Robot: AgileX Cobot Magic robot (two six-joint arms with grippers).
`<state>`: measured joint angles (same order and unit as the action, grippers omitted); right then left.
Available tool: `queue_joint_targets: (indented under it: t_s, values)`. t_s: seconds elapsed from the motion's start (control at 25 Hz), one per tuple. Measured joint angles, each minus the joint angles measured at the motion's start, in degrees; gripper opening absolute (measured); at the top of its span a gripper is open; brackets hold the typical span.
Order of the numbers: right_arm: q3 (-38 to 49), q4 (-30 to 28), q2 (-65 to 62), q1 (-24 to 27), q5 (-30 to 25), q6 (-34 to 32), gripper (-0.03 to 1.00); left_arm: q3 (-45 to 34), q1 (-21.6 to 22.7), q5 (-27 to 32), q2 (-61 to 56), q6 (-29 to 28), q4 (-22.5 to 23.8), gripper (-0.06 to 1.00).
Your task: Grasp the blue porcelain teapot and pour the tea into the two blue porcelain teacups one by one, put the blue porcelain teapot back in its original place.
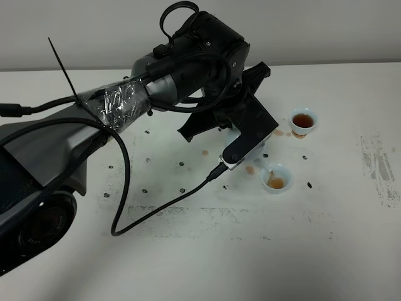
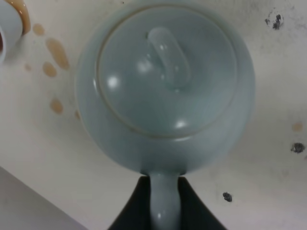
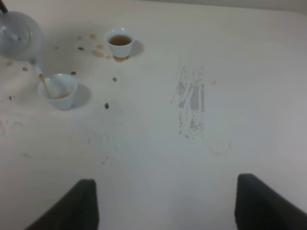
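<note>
Left gripper [image 2: 165, 201]: dark matte fingers clamped on either side of the thin loop handle of the blue porcelain teapot [image 2: 165, 81], which it holds over the white table [image 1: 188, 263]. Teapot: pale celadon glaze, glossy, round-bodied, domed lid with an oblong knob; in the right wrist view it is tipped with its spout down toward the near teacup [image 1: 276, 178], a thin brown stream falling into it. Near teacup: small, pale blue, handleless, round, little tea inside. Far teacup [image 1: 303, 120]: matching, filled with amber tea, well apart from the first. Table surface: matte, scuffed, dotted with black marks and brown tea drops [image 2: 55, 52]. Right gripper [image 3: 165, 206]: dark fingers spread wide, holding nothing, above bare table.
</note>
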<state>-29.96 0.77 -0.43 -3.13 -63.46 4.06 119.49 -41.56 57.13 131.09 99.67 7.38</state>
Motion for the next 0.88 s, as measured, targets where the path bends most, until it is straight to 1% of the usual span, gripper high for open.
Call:
queue_joint_targets:
  t_s: [0.6, 0.88]
  values:
    - [0.0, 0.0, 0.0, 0.0, 0.0, 0.0, 0.58, 0.0, 0.0, 0.0, 0.0, 0.0, 0.4, 0.00]
    - [0.0, 0.0, 0.0, 0.0, 0.0, 0.0, 0.58, 0.0, 0.0, -1.9, 1.4, 0.0, 0.5, 0.00]
